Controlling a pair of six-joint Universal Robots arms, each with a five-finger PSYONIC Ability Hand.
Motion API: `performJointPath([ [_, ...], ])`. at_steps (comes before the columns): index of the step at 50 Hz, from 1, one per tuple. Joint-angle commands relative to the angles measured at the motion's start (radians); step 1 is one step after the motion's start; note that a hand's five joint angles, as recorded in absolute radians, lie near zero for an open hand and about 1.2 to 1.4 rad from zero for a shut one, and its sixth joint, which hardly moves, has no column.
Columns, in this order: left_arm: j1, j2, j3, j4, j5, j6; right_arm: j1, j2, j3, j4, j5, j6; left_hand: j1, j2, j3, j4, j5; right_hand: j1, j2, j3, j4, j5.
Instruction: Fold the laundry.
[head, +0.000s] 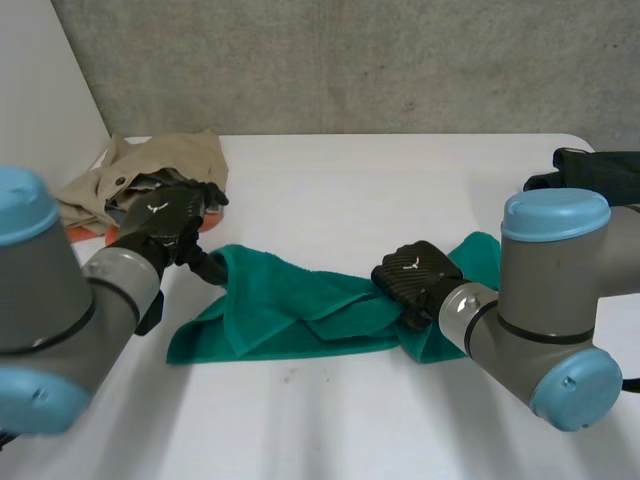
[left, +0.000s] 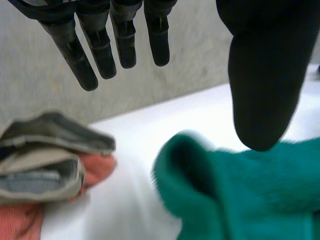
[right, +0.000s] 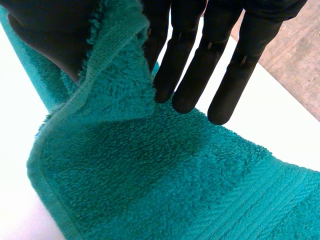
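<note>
One teal towel lies rumpled across the middle of the white table, and both hands are at it, one at each end. The right hand sits on the towel's right-hand part, where the cloth bunches up. Its wrist view shows a fold of the hemmed edge rising between the thumb and the straight fingers, so it has that fold pinched, with the rest of the towel spread under the fingertips. Over at the other end, the left hand hovers at the towel's far left corner. Its fingers are straight and spread well away from the thumb, with nothing between them, and the raised, curled corner of the towel sits just under the thumb tip. Whether the thumb touches it, I can't tell. Beyond the left hand there's one beige garment in a heap, lying over one orange-red cloth. At the table's far right edge lies one black garment, well apart from the towel.
</note>
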Motion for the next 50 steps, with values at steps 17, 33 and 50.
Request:
performJointPath([
  [17, -0.248, -0.228, -0.064, 0.259, -0.047, 0.342, 0.001, -0.014, 0.067, -0.022, 0.000, 0.001, 0.059, 0.082, 0.080, 0.093, 0.095, 0.254, 0.216, 0.201, 0.196, 0.235],
  [33, -0.270, -0.496, 0.182, 0.320, -0.050, 0.323, -0.001, -0.015, 0.119, -0.044, 0.000, -0.001, 0.227, 0.249, 0.247, 0.260, 0.262, 0.254, 0.216, 0.201, 0.196, 0.235],
  [50, -0.256, -0.420, 0.199, 0.254, -0.053, 0.259, -0.010, -0.018, 0.113, -0.076, 0.014, -0.001, 1.013, 1.036, 1.033, 1.046, 1.049, 0.254, 0.216, 0.201, 0.196, 0.235],
])
